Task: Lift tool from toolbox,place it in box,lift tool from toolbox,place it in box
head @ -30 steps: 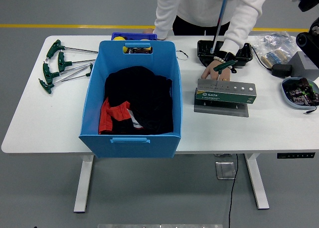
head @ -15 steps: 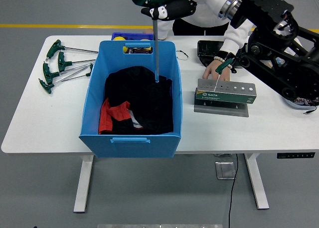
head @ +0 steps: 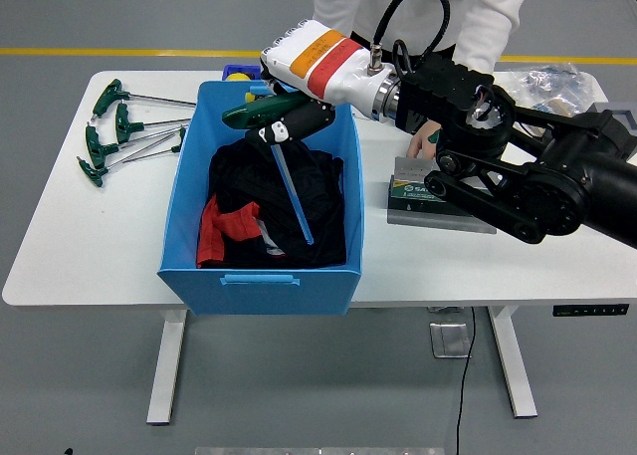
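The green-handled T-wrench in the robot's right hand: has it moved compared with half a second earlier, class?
Yes. The green-handled T-wrench has dropped lower into the blue plastic bin, its shaft now tilted rather than upright; right hand holds it.

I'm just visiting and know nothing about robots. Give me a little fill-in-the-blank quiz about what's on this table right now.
1. The right hand holds a green-handled tool over the big ____ bin.
2. Inside the bin lies crumpled black and ____ cloth.
3. Five more green-handled tools lie on the table to the ____ of the bin.
4. The grey tool stand sits to the ____ of the bin.

Missing words: blue; red; left; right
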Robot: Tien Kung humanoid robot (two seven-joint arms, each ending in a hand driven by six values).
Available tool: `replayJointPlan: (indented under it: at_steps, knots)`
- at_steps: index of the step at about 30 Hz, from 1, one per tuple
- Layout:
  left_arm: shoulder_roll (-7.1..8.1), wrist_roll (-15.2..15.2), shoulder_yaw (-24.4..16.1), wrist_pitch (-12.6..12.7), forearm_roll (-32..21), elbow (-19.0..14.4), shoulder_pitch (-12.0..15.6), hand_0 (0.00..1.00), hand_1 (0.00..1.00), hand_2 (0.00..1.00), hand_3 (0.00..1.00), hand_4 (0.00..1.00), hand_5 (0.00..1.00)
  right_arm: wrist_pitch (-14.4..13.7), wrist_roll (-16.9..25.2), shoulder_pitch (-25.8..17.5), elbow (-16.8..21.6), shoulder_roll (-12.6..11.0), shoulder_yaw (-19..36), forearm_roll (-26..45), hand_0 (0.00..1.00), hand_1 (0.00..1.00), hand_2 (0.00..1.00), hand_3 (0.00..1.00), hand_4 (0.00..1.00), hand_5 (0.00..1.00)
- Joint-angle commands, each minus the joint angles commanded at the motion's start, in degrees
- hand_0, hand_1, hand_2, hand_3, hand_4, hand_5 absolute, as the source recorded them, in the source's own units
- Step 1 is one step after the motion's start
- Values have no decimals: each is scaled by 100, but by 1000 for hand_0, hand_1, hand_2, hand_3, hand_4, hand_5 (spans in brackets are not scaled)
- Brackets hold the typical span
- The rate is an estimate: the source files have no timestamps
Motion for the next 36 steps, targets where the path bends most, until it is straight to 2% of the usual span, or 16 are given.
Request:
replayJointPlan:
  at_steps: [1, 2, 7, 8, 13, 14, 19, 20, 24, 31, 32, 36]
  knots:
    - [0, 0, -2, 5, 2, 0, -4, 687, 689, 745, 783, 961, 858, 13, 0, -1, -31, 10, -8, 4, 13, 2, 70, 56, 891, 680]
    - [-1, -1, -4, 10, 5, 0, -7, 684, 685, 743, 779, 959, 856, 27, -1, -3, -73, 24, -12, 2, 267, 171, 293, 338, 930, 647]
    - [-1, 9, -26, 21, 45, -1, -20, 684, 685, 743, 779, 959, 856, 48, -22, -12, -274, 80, -7, -30, 267, 171, 293, 338, 930, 647]
    - [-2, 11, -30, 23, 50, -1, -21, 682, 683, 741, 778, 959, 856, 41, -21, -18, -298, 85, -4, -33, 377, 283, 419, 466, 938, 636]
    - [-7, 16, -46, 30, 72, -2, -18, 682, 683, 741, 778, 959, 856, -10, -17, -71, -429, 102, 19, -12, 377, 283, 419, 466, 938, 636]
    - [-7, 16, -53, 33, 82, -2, -17, 682, 683, 738, 777, 959, 855, -8, -19, -81, -445, 97, 14, -7, 429, 350, 470, 498, 944, 628]
    - [-7, 26, -91, 42, 140, -3, -16, 682, 683, 738, 777, 959, 855, -16, -15, -127, -484, 83, 17, 18, 429, 350, 470, 498, 944, 628]
    - [-6, 28, -96, 44, 151, -4, -17, 682, 678, 737, 774, 952, 848, -16, -13, -137, -483, 77, 20, 18, 451, 397, 494, 520, 939, 632]
    - [-9, 35, -115, 50, 179, -4, -15, 682, 678, 737, 774, 952, 848, 3, -11, -181, -478, 36, 25, 25, 451, 397, 494, 520, 939, 632]
    - [-13, 37, -113, 47, 173, -2, -3, 682, 679, 735, 772, 947, 844, 132, -7, -299, -530, -120, 157, -261, 448, 421, 513, 525, 943, 612]
    - [-13, 36, -111, 45, 171, -2, -2, 682, 678, 734, 771, 946, 844, 149, 0, -320, -558, -146, 186, -340, 491, 483, 555, 530, 968, 612]
    - [-15, 31, -99, 39, 151, 0, 7, 682, 678, 734, 771, 946, 844, 229, -5, -435, -738, -275, 348, -670, 491, 483, 555, 530, 968, 612]
